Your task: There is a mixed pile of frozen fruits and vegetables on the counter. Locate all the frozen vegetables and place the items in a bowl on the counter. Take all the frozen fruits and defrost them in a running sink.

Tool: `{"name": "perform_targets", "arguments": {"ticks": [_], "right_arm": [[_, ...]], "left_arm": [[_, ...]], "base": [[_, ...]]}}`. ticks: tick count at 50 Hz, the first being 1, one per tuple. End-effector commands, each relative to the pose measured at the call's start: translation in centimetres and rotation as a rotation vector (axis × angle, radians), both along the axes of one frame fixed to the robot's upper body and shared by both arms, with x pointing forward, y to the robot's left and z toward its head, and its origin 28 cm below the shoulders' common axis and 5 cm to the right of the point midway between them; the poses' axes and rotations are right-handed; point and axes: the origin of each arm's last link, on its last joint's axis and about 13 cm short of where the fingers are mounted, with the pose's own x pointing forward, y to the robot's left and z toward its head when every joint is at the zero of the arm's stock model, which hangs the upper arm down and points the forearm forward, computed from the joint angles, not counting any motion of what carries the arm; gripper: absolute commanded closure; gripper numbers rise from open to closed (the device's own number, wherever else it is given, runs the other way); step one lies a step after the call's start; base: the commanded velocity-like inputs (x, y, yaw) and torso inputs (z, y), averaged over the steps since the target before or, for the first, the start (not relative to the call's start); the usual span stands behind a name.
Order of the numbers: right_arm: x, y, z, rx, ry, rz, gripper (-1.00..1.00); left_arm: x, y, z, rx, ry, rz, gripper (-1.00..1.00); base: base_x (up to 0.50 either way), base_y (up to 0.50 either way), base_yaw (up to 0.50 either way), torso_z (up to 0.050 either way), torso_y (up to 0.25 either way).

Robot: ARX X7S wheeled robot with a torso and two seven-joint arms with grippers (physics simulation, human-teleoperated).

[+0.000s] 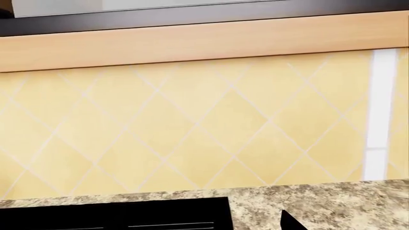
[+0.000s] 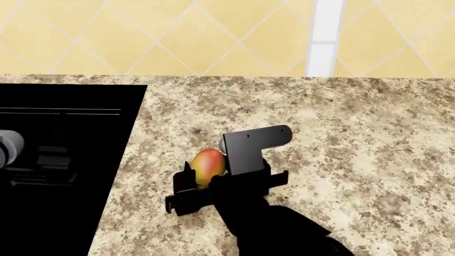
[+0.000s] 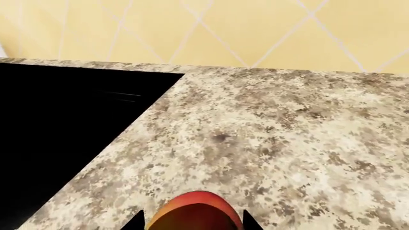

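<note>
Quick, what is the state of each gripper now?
Left gripper: cannot be told; only a dark tip shows.
Right gripper: fingers on both sides of the mango, apparently gripping it.

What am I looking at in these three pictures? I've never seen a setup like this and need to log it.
These are simulator renders of a two-armed wheeled robot in a kitchen. The head view looks down over a speckled counter with a black surface set into it on the robot's left. The black right gripper sits around a red-and-yellow fruit, apparently a mango; whether it is already squeezed shut I cannot tell. The right wrist view, taken from that arm, shows the same fruit between the fingertips. The left wrist view, from the other arm, mostly faces the yellow tiled wall; its gripper's state is unclear.
</note>
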Motion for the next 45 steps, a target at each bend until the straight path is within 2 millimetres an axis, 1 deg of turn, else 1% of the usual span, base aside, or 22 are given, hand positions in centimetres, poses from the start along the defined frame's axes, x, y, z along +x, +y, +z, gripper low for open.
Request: {"name": "perform_targets", "arguments": {"ticks": [1,4,5,6,8,9,10,12,13,17,22,28,32,34,36,37,38,39,40,41,43,45], "right_arm": [[-0.8,-0.5,2.1,-0.031,-0.093,-0.03,1.0],[-0.8,-0.8,2.7,-0.016,-0.107,-0.057,1.0],[-0.6,-1.0,2.9,-0.009,-0.106,-0.065,1.0],[-0.6,-1.1,3.2,-0.01,-0.109,-0.065,1.0],[-0.5,-1.3,3.9,-0.014,-0.119,-0.061,1.0],[-0.6,-1.4,4.2,-0.022,-0.128,-0.055,1.0],[-0.6,-1.6,4.8,-0.025,-0.132,-0.053,1.0],[-0.6,-1.8,5.7,-0.037,-0.146,-0.047,1.0],[-0.6,-2.1,6.9,-0.035,-0.162,-0.042,1.0],[-0.4,-2.4,8.2,-0.038,-0.189,-0.049,1.0],[-0.5,-2.3,8.1,-0.03,-0.184,-0.035,1.0],[-0.4,-2.5,7.9,-0.022,-0.179,-0.033,1.0],[-0.5,-2.5,7.7,-0.019,-0.172,-0.027,1.0],[-0.5,-2.5,7.7,-0.025,-0.17,-0.022,1.0],[-0.5,-2.5,8.0,-0.029,-0.173,-0.018,1.0],[-0.5,-2.4,8.0,-0.031,-0.174,-0.017,1.0],[-0.5,-2.4,8.0,-0.031,-0.173,-0.017,1.0],[-0.4,-2.4,7.8,-0.032,-0.168,-0.016,1.0],[-0.4,-2.4,7.7,-0.034,-0.165,-0.014,1.0],[-0.3,-2.4,7.6,-0.034,-0.161,-0.015,1.0],[-0.2,-2.3,7.6,-0.037,-0.16,-0.014,1.0],[-0.1,-2.4,7.7,-0.041,-0.161,-0.014,1.0]], "left_arm": [[-0.1,0.0,0.0,0.002,0.002,-0.006,-1.0],[0.0,-0.2,-0.2,0.001,0.013,-0.025,-1.0],[-0.1,-0.3,-0.1,-0.04,0.022,-0.061,-1.0],[-0.1,-0.3,-0.1,0.004,0.02,-0.043,-1.0],[-0.3,-0.5,0.3,-0.019,0.015,-0.109,-1.0],[-0.7,-0.6,0.6,-0.101,0.01,-0.182,-1.0],[-0.9,-0.7,0.8,-0.058,0.009,-0.207,-1.0],[-1.3,-0.7,1.1,-0.125,0.005,-0.284,-1.0],[-1.7,-0.9,1.4,-0.073,0.013,-0.338,-1.0],[-2.6,-1.0,1.6,-0.015,0.043,-0.437,-1.0],[-2.9,-0.5,2.5,-0.062,0.09,-0.514,-1.0],[-4.9,-0.5,2.6,0.016,0.143,-0.678,-1.0],[-5.5,-0.2,3.4,-0.004,0.173,-0.727,-1.0],[-6.1,-0.3,3.5,0.056,0.193,-0.779,-1.0],[-6.1,0.0,3.9,0.065,0.214,-0.767,-1.0],[-7.1,1.6,4.7,0.203,0.291,-0.865,-1.0],[-5.8,-0.3,4.2,0.159,0.241,-0.831,-1.0],[-2.5,-2.5,4.0,0.202,0.26,-0.745,-1.0],[-4.8,-1.9,4.6,0.139,0.229,-0.854,-1.0],[-5.7,-1.2,5.1,0.14,0.218,-0.86,-1.0],[-7.1,0.0,5.7,0.168,0.226,-0.875,-1.0],[-7.5,0.6,5.9,0.203,0.253,-0.871,-1.0]], "base": [[0.0,0.0,0.0,0.0,0.0],[0.0,0.0,0.0,0.0,0.0],[0.0,0.0,0.0,0.0,0.0],[0.0,0.0,0.0,0.0,0.0],[0.0,0.0,0.0,0.0,0.0],[0.0,0.0,0.0,0.0,0.0],[0.0,0.0,0.0,0.0,0.0],[0.0,0.0,0.0,0.0,0.0],[0.0,0.0,0.0,0.0,0.0],[0.0,0.0,0.0,0.0,0.002],[0.0,0.0,0.0,0.0,0.0],[0.0,0.0,0.0,0.0,0.0],[0.0,0.0,0.0,0.0,0.0],[0.0,0.0,0.0,0.0,0.0],[0.0,0.0,0.0,0.0,0.0],[0.0,0.0,0.0,0.0,0.0],[0.0,0.0,0.0,0.0,0.0],[0.0,0.0,0.0,0.0,0.0],[0.0,0.0,0.0,0.0,0.0],[0.0,0.0,0.0,0.0,0.0],[0.0,0.0,0.0,0.0,0.0],[0.0,0.0,0.0,0.0,0.0]]}}
